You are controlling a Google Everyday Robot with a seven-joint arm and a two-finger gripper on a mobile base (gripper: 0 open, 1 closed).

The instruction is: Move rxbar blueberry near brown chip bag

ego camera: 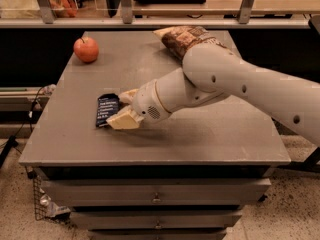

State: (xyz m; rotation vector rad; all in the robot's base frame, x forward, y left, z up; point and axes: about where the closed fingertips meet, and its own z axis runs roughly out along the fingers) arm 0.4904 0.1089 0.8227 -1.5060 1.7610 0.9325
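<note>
The rxbar blueberry [106,109], a small flat navy wrapper with pale text, lies on the grey table [165,139] left of centre. My gripper [123,109] is right beside it on its right side, low over the table, with cream fingertips [123,120] closed on the bar, one toward the back and one toward the front. It holds the bar by its edge. The brown chip bag [184,38] lies at the back of the table, right of centre, partly hidden behind my white arm [215,79].
A red apple [86,49] stands at the back left of the table. A shelf rail with cluttered items runs behind the table. Drawers sit below the table's front edge.
</note>
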